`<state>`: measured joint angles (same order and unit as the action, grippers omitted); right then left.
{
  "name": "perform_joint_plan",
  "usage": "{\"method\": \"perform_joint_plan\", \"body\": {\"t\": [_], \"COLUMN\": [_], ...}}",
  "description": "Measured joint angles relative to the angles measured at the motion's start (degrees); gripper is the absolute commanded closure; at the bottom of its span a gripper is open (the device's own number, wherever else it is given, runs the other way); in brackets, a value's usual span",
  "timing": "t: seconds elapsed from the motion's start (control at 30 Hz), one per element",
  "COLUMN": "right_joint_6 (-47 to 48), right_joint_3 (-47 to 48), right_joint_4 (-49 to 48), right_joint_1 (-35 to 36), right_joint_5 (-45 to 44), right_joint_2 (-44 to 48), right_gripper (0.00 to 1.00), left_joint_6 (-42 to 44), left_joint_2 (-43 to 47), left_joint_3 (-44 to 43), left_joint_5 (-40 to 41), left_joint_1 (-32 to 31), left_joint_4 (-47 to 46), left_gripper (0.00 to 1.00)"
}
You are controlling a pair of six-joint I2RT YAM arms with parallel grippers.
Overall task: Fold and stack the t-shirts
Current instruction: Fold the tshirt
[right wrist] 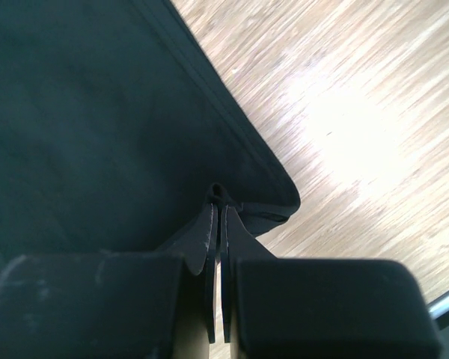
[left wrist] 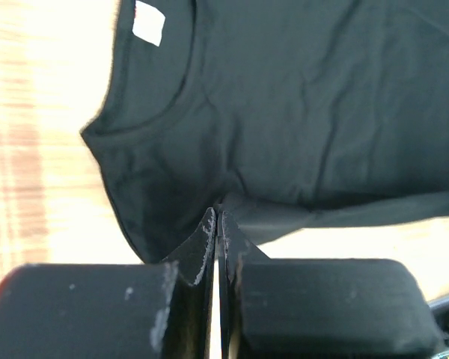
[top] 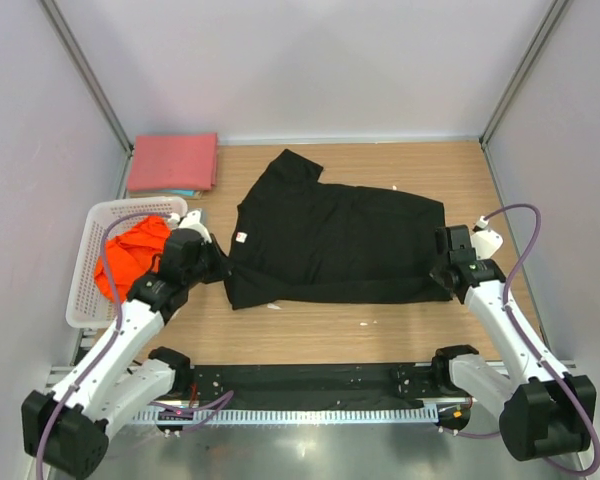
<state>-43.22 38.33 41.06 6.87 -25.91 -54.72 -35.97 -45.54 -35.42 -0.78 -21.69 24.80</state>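
Orange t-shirt [top: 130, 258] bunched inside white mesh basket [top: 83, 288], left of black t-shirt [top: 330, 245].

A black t-shirt [top: 335, 245] is pictured against a light wood-grain table [top: 310, 335]; a pinkish-red t-shirt [top: 173, 162], a bright orange t-shirt [top: 128, 258] and a white mesh basket [top: 83, 285] are seen.
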Motion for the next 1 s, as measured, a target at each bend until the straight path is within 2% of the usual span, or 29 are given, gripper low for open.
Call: {"method": "perform_joint_plan", "body": {"t": [0.37, 0.7, 1.0], "right_joint_6": [-0.46, 2.34, 6.29], "right_joint_3": [-0.07, 1.01, 3.96], "right_joint_4": [-2.38, -6.93, -12.66], "right_joint_1": [0.00, -0.66, -1.14], "right_joint_5": [-6.21, -8.92, -8.00], "right_joint_2": [-6.32, -12.33, -18.99], "right_gripper": [0.99, 0.99, 0.99], "left_joint_6": [8.55, 18.97, 25.29], "left_joint_2": [-24.00, -36.37, -46.23], "left_joint_3": [-14.95, -26.43, -31.67], "left_joint_5": [2.75, 2.62, 2.12], "left_joint_1": [0.02, 0.44, 1.51], "left_joint_4": [-2.95, -4.92, -4.09], "left_gripper": [1.00, 1.00, 1.00]}}
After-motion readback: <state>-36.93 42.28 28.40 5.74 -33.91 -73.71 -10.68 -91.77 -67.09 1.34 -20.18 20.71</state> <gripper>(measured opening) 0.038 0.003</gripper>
